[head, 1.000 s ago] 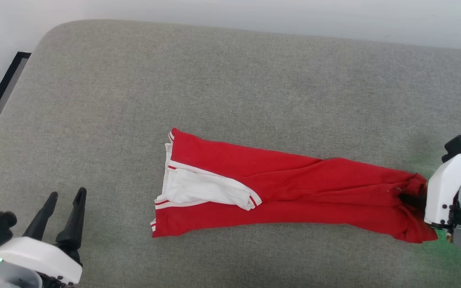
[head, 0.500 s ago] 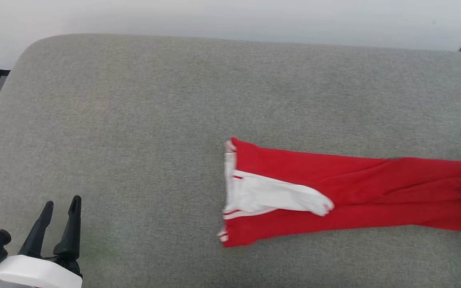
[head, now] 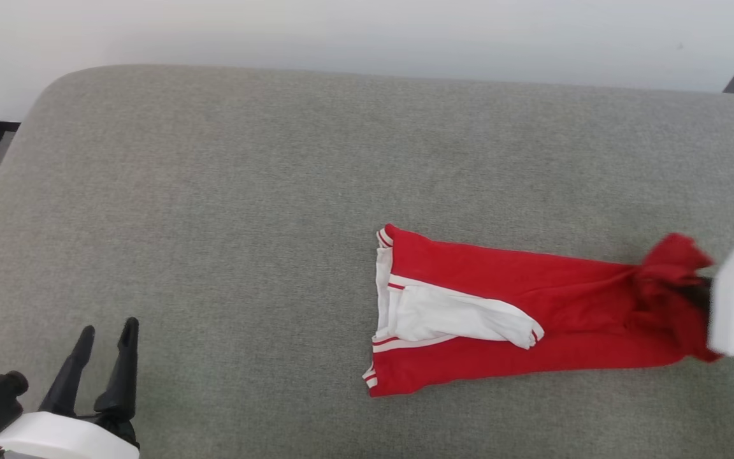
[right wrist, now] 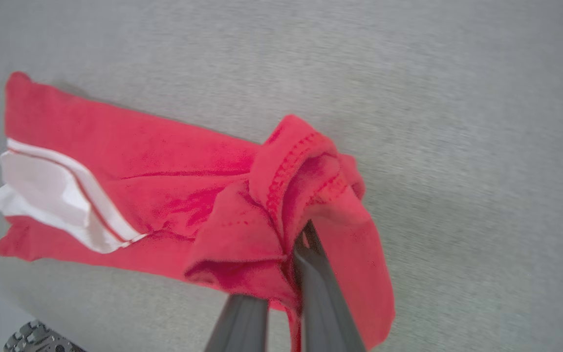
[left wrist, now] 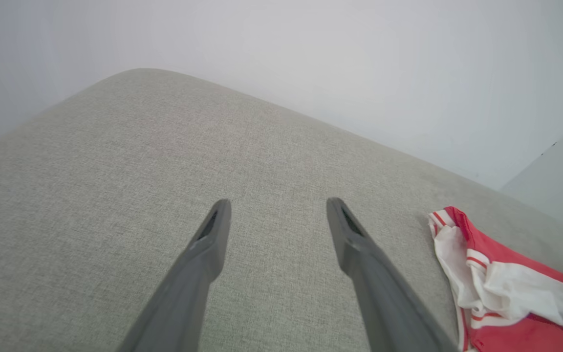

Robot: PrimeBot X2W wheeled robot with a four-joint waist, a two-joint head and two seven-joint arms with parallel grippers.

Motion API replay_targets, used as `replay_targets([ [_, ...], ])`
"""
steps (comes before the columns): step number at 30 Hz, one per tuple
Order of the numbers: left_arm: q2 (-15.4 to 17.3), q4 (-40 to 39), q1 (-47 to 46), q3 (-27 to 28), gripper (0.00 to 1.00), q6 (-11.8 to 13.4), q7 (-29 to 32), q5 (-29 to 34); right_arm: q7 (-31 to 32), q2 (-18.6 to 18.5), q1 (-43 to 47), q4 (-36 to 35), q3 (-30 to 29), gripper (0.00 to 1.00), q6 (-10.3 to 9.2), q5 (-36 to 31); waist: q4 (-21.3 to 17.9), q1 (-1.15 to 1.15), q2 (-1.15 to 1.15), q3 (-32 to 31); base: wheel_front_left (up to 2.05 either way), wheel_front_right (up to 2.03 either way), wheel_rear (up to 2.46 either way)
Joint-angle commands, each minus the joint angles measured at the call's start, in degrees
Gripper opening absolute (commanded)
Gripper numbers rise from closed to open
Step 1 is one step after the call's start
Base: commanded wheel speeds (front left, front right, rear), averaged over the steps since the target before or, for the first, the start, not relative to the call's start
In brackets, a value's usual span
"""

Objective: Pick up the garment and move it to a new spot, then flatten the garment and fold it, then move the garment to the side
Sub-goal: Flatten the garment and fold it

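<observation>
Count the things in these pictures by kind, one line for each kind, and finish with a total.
red-and-white shirt: 1
robot grippers: 2, the left gripper open and the right gripper shut on the shirt's red end
grey upholstered surface: 1
Total: 4

Can't resolve white-shelled, dark-fingered right gripper (head: 695, 298): blurred, cropped at head view's right edge, tips buried in bunched bright red thin-fabric shirt (head: 501, 280).
</observation>
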Motion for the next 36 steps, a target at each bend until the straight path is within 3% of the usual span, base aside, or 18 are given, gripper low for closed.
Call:
replay_targets([
  [1, 0.01, -0.22, 0.65, -0.11, 1.00, -0.03, 0.19, 0.15, 0.41, 0.72, 0.70, -1.23, 0.58, 0.00, -0.03, -0.43, 0.42, 0.00, 0.00, -0.18, 0.00, 0.00, 0.00],
  [8, -0.69, -0.34, -1.42, -1.46, 1.00, -0.45, 1.28, 0.22, 1.58, 7.35, 0.82, -8.17, 8.49, 0.00, -0.03, -1.50, 3.34, 0.00, 0.00, -0.37, 0.00, 0.00, 0.00],
  [18, -1.91, 0.94, -4.51, -3.07, 1.00, -1.32, 2.38, 0.13, -2.29, 13.88, -5.33, -0.03, 19.75, 0.00, -0.03, -3.81, 7.77, 0.00, 0.00, 0.30, 0.00, 0.00, 0.00],
  [19, -2.13, 1.11, -4.60, -3.19, 1.00, -1.40, 2.37, 0.03, -3.18, 14.34, -6.07, 0.87, 20.25, 0.06, -0.03, -3.85, 8.05, 0.00, 0.00, 0.38, 0.00, 0.00, 0.00],
  [20, -2.27, 1.29, -4.78, -3.21, 1.00, -1.50, 2.29, -0.03, -4.17, 14.75, -6.90, 1.84, 20.83, 0.30, -0.03, -3.73, 8.18, 0.00, 0.00, 0.43, 0.00, 0.00, 0.00],
  [21, -2.40, 1.40, -5.02, -3.21, 1.00, -1.54, 2.22, -0.11, -5.32, 14.72, -7.76, 2.41, 21.51, 0.96, -0.03, -4.26, 8.33, 0.00, 0.00, 0.54, 0.00, 0.00, 0.00],
  [27, -2.25, 1.96, -5.13, -2.53, 1.00, -1.64, 1.65, -0.03, -7.84, 15.11, -9.41, 3.09, 20.57, 1.00, -0.03, -0.66, 7.72, 0.00, 0.00, 0.28, 0.00, 0.00, 0.00],
  [36, -1.57, 0.01, -2.81, 0.56, 1.00, -0.63, 0.43, 0.75, -14.05, 10.43, -4.40, -7.12, 11.57, 1.00, -0.03, 1.24, 2.05, 0.00, 0.00, -0.73, 0.00, 0.00, 0.00],
])
